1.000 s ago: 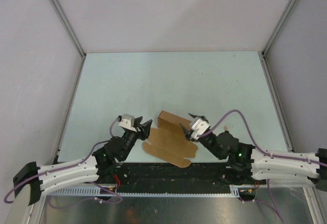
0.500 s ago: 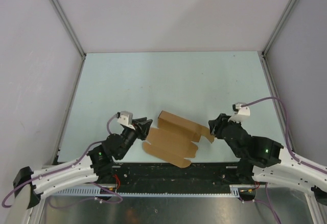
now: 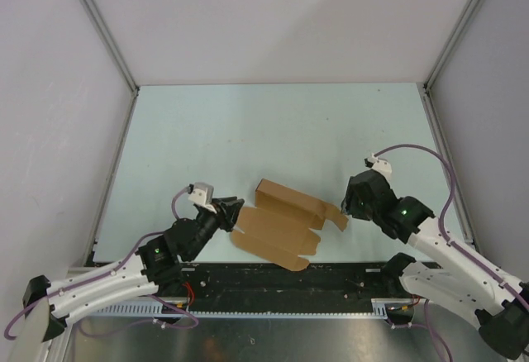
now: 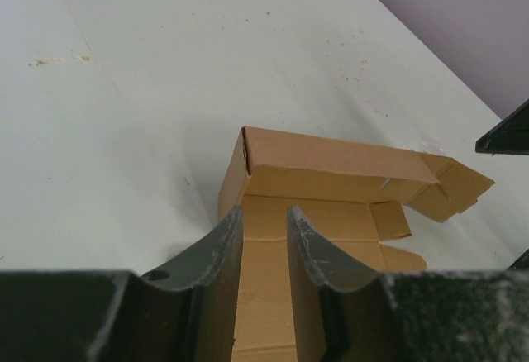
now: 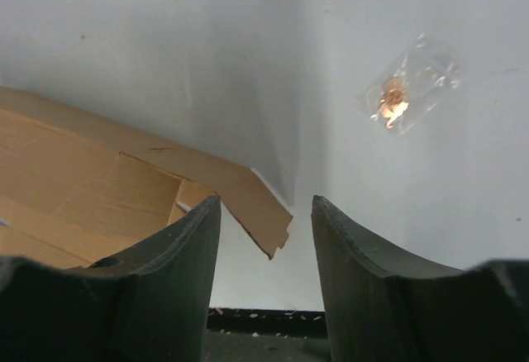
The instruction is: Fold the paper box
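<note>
The paper box (image 3: 281, 226) is found lying on the pale surface (image 3: 273, 130), close to its near edge and between the two arms. It is only partly folded: the long panel on the far side is raised along its creases, while the remaining brown panels and tabs are spread flat toward the arms' bases. The left hand (image 3: 234, 209) is placed at the left end of the box, pointing across it. In the left wrist view its fingers (image 4: 216, 250) are seen standing a narrow gap apart above a flat panel of the box (image 4: 331, 172). Cardboard can be seen through the gap, and nothing is seen clamped between them. The right hand (image 3: 347, 211) is held at the right end of the box, its fingers (image 5: 186, 246) set well apart and nothing gripped. A pointed flap (image 5: 256, 205) at the end of the box (image 5: 83, 180) is seen reaching into the space in front of those open fingers, though contact with either finger cannot be made out. Beyond that flap, a small clear plastic packet (image 5: 409, 89) with something orange inside is seen lying on the surface, well apart from the box.
</note>
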Controlling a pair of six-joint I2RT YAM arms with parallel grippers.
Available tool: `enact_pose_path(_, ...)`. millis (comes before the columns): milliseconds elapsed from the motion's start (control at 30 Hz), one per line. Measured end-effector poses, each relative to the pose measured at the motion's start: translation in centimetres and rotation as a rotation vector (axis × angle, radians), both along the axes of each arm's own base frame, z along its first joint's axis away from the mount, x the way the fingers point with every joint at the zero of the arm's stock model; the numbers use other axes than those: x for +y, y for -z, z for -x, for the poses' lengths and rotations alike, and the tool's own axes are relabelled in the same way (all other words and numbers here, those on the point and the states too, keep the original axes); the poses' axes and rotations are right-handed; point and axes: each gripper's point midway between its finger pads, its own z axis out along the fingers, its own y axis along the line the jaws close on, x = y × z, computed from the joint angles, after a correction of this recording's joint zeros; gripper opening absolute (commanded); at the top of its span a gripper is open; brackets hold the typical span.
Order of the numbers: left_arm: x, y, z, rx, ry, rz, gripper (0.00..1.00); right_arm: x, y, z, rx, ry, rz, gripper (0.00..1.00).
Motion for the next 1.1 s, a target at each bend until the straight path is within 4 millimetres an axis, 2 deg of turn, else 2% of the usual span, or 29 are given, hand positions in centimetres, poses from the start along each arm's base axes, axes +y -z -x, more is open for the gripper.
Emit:
enact_pose_path(67,0.1,0.0,0.0,0.000,-0.001,0.001,0.31,0.2,0.3,-0.1,0.027,-0.021,-0.015,0.50)
enact_pose_path(433,0.6,0.0,-0.2,-0.003,-0.031,-0.004,0.29,3.3,-0.7,0.5,0.040,-0.195,-0.132,0.47)
enact_pose_path(633,0.7,0.1,-0.3,-0.001,-0.039,-0.008,0.28,5.7,-1.6,1.5,0.056,-0.251,-0.243,0.54)
enact_pose_path(733,0.8,0.4,-0.4,0.002,-0.042,-0.023,0.24,6.7,-2.1,1.5,0.058,-0.257,-0.290,0.56)
enact_pose_path(833,1.0,0.6,-0.8,-0.003,-0.061,-0.058,0.13,7.3,-2.2,1.3,0.068,-0.243,-0.323,0.50)
enact_pose_path(867,1.2,0.6,-1.1,-0.005,-0.074,-0.072,0.09,7.4,-2.1,1.2,0.073,-0.234,-0.329,0.43)
enact_pose_path(900,1.3,0.3,-1.7,-0.008,-0.087,-0.085,0.02,7.5,-2.0,1.0,0.078,-0.224,-0.333,0.39)
enact_pose_path(933,1.6,0.1,-2.2,-0.007,-0.105,-0.092,0.00,7.6,-1.8,0.9,0.084,-0.216,-0.335,0.33)
enact_pose_path(967,1.9,-0.3,-3.0,-0.005,-0.130,-0.097,0.00,7.6,-1.7,0.8,0.087,-0.203,-0.334,0.17)
enact_pose_path(1000,2.2,-0.9,-3.8,-0.009,-0.150,-0.097,0.00,7.5,-1.6,0.6,0.088,-0.190,-0.330,0.10)
enact_pose_path(1067,2.7,-1.7,-5.4,-0.006,-0.179,-0.091,0.00,7.3,-1.5,0.4,0.085,-0.171,-0.326,0.03)
enact_pose_path(1100,3.0,-2.2,-6.3,-0.005,-0.195,-0.086,0.00,7.2,-1.4,0.3,0.084,-0.163,-0.324,0.02)
